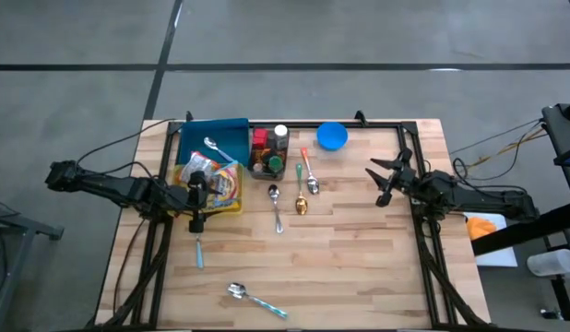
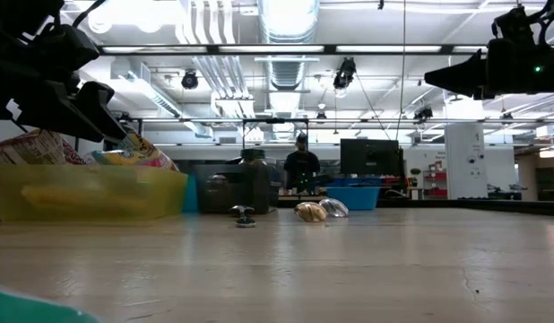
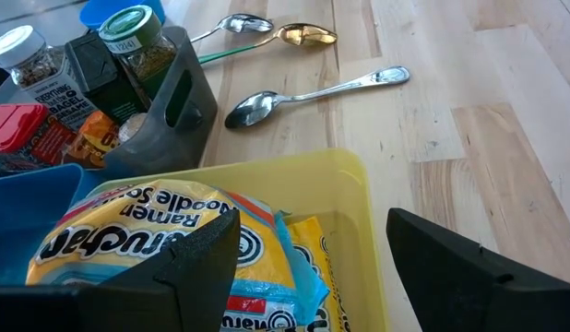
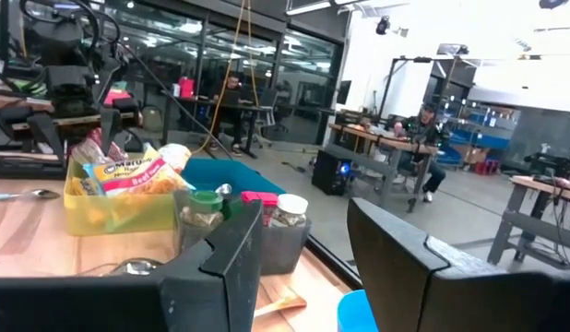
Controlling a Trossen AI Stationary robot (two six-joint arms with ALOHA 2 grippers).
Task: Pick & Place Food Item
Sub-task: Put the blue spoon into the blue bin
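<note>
A yellow ramen packet (image 3: 165, 242) lies with other snack bags in a yellow bin (image 1: 231, 205) on the table's left side. My left gripper (image 1: 198, 203) hangs open just above the bin's near end. Its fingers (image 3: 204, 263) stand apart over the packet and the bin's rim, and I see no touch. My right gripper (image 1: 385, 181) is open above the table near the right edge. It points toward the table's left and has nothing between its fingers (image 4: 231, 263).
A blue bin (image 1: 216, 138) holding a spoon sits behind the yellow one. A dark caddy of spice jars (image 1: 268, 153) and a blue bowl (image 1: 332, 136) stand at the far edge. Loose spoons (image 1: 278, 207) lie mid-table, another (image 1: 257, 298) near the front.
</note>
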